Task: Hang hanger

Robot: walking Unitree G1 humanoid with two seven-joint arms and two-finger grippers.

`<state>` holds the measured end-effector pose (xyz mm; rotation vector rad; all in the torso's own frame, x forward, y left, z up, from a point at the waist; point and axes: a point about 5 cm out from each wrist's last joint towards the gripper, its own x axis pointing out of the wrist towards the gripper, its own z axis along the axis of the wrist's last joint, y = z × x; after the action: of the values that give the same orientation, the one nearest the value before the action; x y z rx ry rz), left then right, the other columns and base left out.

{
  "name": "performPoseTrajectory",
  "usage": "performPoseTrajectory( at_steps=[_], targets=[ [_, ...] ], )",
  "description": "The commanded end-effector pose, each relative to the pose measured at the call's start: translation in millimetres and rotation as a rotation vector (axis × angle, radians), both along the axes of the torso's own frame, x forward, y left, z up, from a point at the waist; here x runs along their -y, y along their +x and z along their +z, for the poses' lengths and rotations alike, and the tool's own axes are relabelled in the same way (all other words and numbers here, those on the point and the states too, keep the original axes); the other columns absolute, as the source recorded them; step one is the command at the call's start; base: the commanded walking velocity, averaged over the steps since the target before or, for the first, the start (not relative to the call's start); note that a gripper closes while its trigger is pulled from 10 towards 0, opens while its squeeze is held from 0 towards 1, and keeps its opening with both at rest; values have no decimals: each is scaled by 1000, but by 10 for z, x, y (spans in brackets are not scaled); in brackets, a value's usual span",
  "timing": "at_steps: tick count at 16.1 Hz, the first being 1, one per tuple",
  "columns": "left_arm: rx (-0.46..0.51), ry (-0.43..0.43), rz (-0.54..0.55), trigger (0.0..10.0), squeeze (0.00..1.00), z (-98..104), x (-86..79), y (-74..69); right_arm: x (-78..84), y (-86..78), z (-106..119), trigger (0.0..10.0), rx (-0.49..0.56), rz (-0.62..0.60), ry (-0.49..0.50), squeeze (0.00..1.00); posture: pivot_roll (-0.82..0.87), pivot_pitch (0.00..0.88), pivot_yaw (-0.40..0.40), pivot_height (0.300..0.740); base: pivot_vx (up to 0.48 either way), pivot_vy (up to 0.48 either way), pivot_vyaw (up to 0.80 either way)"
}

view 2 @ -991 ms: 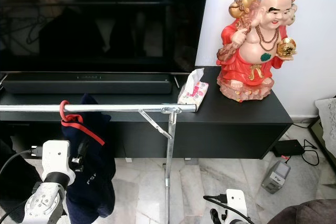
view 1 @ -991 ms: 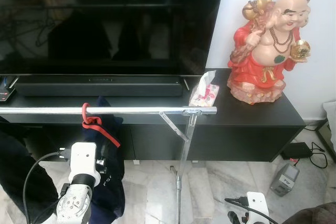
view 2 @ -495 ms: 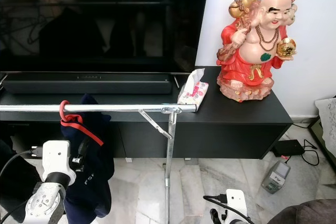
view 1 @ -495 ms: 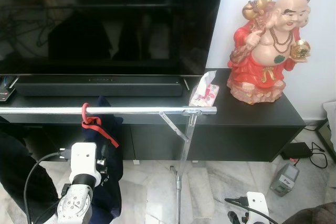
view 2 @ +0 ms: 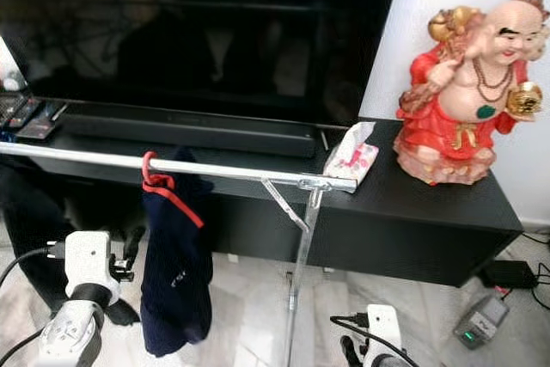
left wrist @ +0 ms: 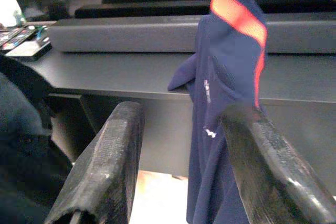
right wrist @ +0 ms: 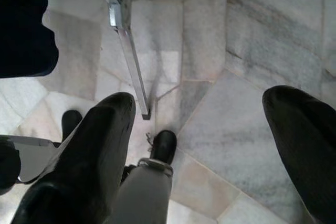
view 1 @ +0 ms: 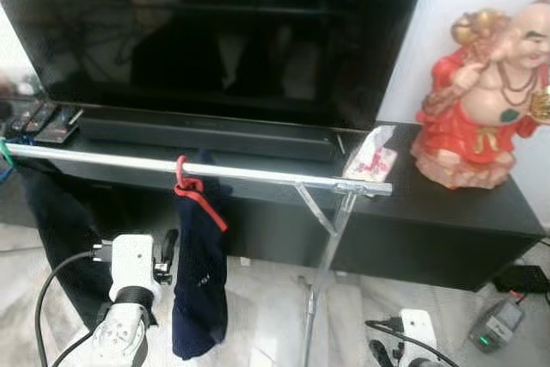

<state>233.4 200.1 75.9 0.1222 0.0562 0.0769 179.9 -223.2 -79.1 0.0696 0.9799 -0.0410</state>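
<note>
On the metal rail (view 1: 129, 163), toward its left half, hangs the red hanger (view 1: 191, 192) by its hook, carrying a dark blue garment (view 1: 199, 285) that drops free toward the floor. Looks hung already, judging by the hook over the bar and nothing gripping it; at most a pull-back of the arm left. Below and just left of the garment, the left gripper (left wrist: 184, 171), jaws apart and empty, facing the cloth but not touching. Low at the right, the right gripper (right wrist: 202, 145), jaws wide apart over pale marbled floor tiles (right wrist: 262, 40), beside the rail's slanted leg (right wrist: 128, 56). Behind the rail, a long black worktop (view 2: 430, 204) with a soundbar (view 2: 189, 131), a tissue pack (view 2: 352, 156), remotes (view 1: 43, 120) at the far left and a red laughing figurine (view 2: 468, 92), under a big dark television (view 2: 198, 23) against a white wall. Near the floor at right, cables and a small grey device (view 2: 481, 322).
</note>
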Motion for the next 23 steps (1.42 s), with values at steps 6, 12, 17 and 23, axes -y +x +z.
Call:
performPoseTrajectory(
  at_steps=[6,12,17,23],
  targets=[
    [6,-27,-8,10000,0,26,25,15,36,-40,-11,10000,-14,1,-10,0,75,0,-38,740,0,177,0],
    [6,-29,-8,10000,0,28,21,17,28,-46,-16,10000,-12,-25,12,0,75,0,-37,740,0,354,0],
    [4,-32,-10,10000,0,24,29,13,34,-52,-18,10000,-19,-18,5,0,75,0,-38,740,0,354,0],
    [3,-31,-10,10000,0,22,29,19,34,-49,-16,10000,-19,-16,5,0,75,0,-39,740,0,354,0]
  ],
)
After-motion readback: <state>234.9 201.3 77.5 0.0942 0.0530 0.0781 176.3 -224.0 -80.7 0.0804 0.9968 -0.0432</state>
